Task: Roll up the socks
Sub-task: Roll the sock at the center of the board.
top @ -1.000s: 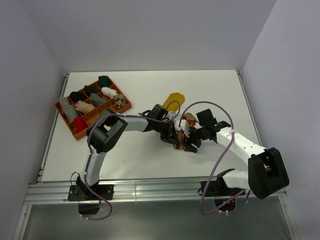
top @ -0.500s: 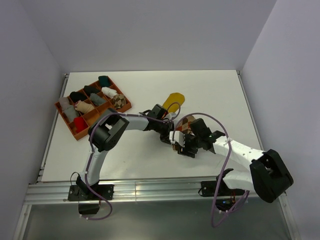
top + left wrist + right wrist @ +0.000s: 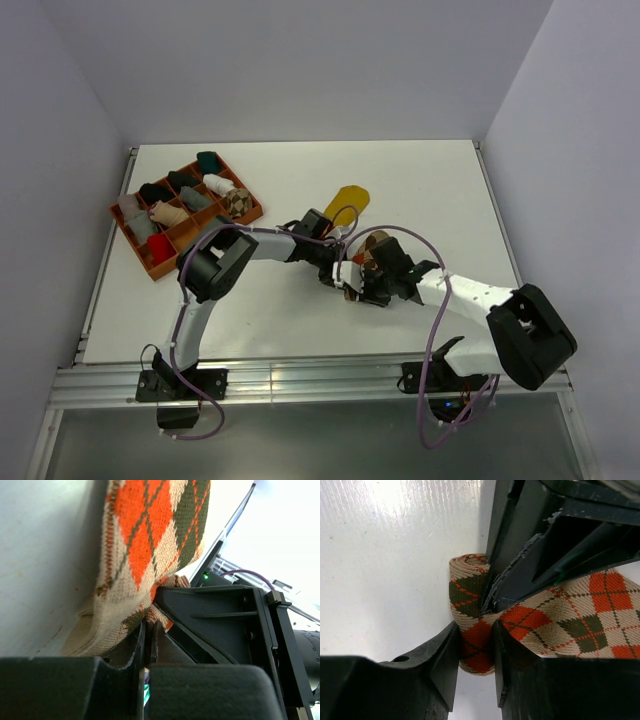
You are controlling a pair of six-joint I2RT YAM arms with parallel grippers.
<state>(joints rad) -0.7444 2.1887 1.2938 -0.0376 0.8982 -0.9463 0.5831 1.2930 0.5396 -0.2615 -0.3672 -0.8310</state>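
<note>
While pinching orange argyle sock (image 3: 150, 530) edge with left gripper (image 3: 148, 632) jaws, clamping rolled end between right gripper (image 3: 476, 642) jaws on counter (image 3: 385, 555).

Pinched argyle sock (image 3: 150, 525) in left pincer (image 3: 148, 640)

**Soft knit against hard, dull plastic**

The orange, brown and cream argyle knit sock (image 3: 480, 630) is matt cloth with a fine raised stitch grain and a slightly fuzzy cream edge. The right gripper (image 3: 476, 652) has smooth black plastic fingers (image 3: 440, 655) with a dull sheen. The left gripper (image 3: 148, 640) is the same matt black plastic, and one moulded edge looks chipped and rough in the right wrist view. The white table top (image 3: 385, 555) is hard and semi-gloss, with fine streaks and a bright glare patch. From above, the plain mustard-yellow cloth sock (image 3: 348, 197) looks soft and matt. The orange-brown compartment tray (image 3: 150, 270) looks like smooth plastic, the purple cable (image 3: 432, 350) slightly glossy, and the silver rail (image 3: 300, 378) like bare metal.
</note>
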